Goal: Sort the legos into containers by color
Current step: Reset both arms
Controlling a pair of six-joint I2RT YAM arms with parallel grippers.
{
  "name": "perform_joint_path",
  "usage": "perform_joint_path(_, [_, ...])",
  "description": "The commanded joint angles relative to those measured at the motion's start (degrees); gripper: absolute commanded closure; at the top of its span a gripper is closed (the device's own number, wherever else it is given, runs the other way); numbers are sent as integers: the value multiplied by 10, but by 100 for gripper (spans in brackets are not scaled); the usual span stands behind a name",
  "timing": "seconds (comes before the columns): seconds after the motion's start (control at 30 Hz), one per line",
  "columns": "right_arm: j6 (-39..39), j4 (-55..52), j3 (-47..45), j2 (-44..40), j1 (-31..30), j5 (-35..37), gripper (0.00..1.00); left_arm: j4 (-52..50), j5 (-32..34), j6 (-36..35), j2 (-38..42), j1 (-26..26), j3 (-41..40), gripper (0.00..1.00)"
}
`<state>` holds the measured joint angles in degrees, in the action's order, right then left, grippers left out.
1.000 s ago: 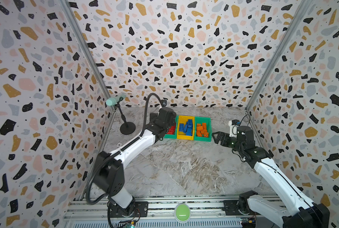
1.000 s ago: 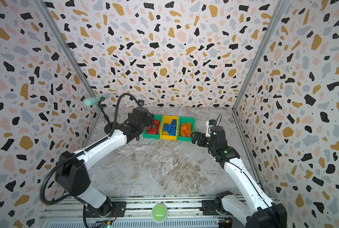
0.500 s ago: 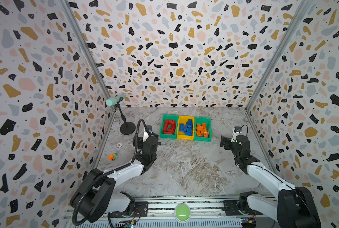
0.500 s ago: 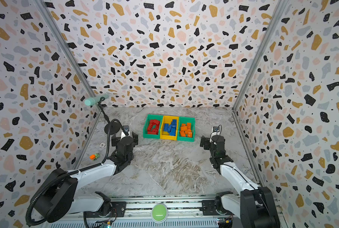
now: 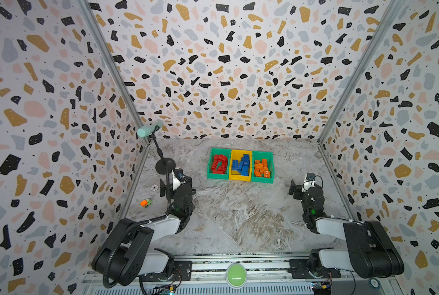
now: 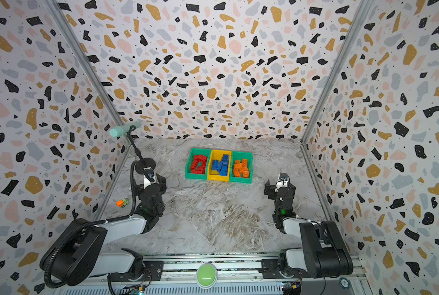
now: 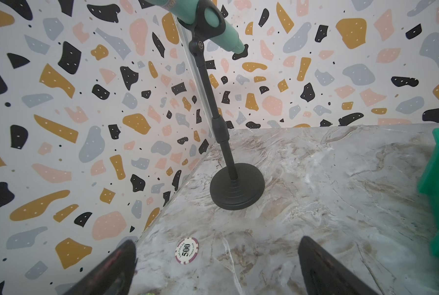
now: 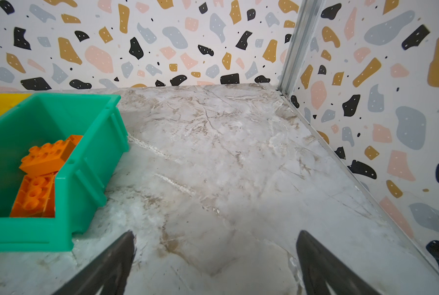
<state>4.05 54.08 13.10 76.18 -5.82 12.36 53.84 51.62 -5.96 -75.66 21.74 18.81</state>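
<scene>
– Green, yellow, green: your three containers (image 6: 219,178) sit touching in a row on the marble table (image 5: 239,219), ahead of both sets of jaws and between them.
– Agreed: red legos (image 5: 219,164) fill the left green bin (image 5: 217,176), the one nearer your left jaws; blue legos (image 5: 241,165) are in the yellow bin (image 5: 240,178); orange legos (image 5: 261,168) are in the right green bin (image 5: 262,180), nearer your right jaws.
– Your left jaws: spread wide, nothing between them. The tips are well above the table.
– Left wrist view: a poker chip (image 7: 187,250) lies flat just ahead of those jaws, a black microphone stand (image 7: 236,189) stands farther ahead, and the left green bin's wall shows off to their right.
– Your right jaws: spread wide too, pinching nothing. The right green bin sits ahead and to their left, clear of the tips, with marble table straight ahead.
– Small orange-and-green toy car (image 5: 146,203): out to the left of your left jaws, by the side wall, well apart from them.
– Both your arms sit folded near the front rail, jaws well apart from the bins.
</scene>
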Motion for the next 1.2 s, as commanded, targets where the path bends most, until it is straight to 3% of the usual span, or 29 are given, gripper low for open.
perform_joint_path(0.0, [-22, 121, -18, 18, 5, -21, 1, 57, 5, -7, 47, -15, -38, 0])
perform_joint_path(0.13, [-32, 284, -59, 98, 6, -31, 1, 69, -51, 36, 93, -34, -86, 0])
perform_joint_path(0.2, [-37, 227, -42, 85, 6, -50, 1, 85, -52, 48, 78, -41, -100, 0])
perform_joint_path(0.33, [-32, 170, -16, 87, 9, -53, 1, 265, -37, 44, -42, -50, -134, 0])
perform_joint_path(0.37, [-33, 162, -10, 88, 9, -56, 1, 258, -43, 41, -46, -52, -126, 0])
perform_joint_path(0.43, [-32, 166, -11, 90, 10, -58, 1, 117, -84, 71, -18, -72, -84, 0])
perform_joint_path(0.5, [-31, 163, -10, 89, 14, -63, 1, 94, -127, 94, -43, -111, -58, 0])
perform_joint_path(0.57, [-31, 163, -10, 88, 14, -64, 1, 65, -144, 100, -34, -118, -49, 0])
perform_joint_path(1.17, [-34, 163, -11, 88, 13, -65, 1, 63, -149, 102, -28, -122, -51, 0])
